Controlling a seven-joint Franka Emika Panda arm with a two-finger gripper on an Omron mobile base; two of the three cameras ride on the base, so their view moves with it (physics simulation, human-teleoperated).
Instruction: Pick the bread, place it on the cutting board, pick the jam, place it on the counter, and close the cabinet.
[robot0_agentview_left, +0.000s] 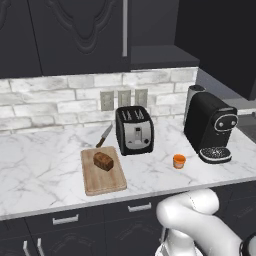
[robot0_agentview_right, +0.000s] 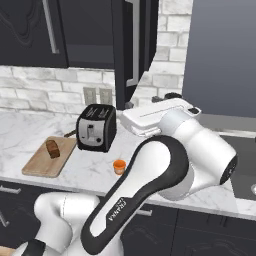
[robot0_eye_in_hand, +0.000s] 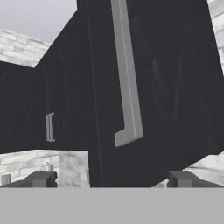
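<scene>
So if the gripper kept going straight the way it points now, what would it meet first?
Most likely the open cabinet door, near its silver bar handle. The gripper is open and faces that panel, though depth is hard to judge.

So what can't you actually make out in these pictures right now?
- Cabinet interior: the swung-out door blocks it in the hand view, and the right base view sees that door edge-on.
- Coffee machine: the arm covers it in the right base view.
- Jam lid: too small in both base views.
- Knife tip: hidden behind the toaster, left base view.
</scene>
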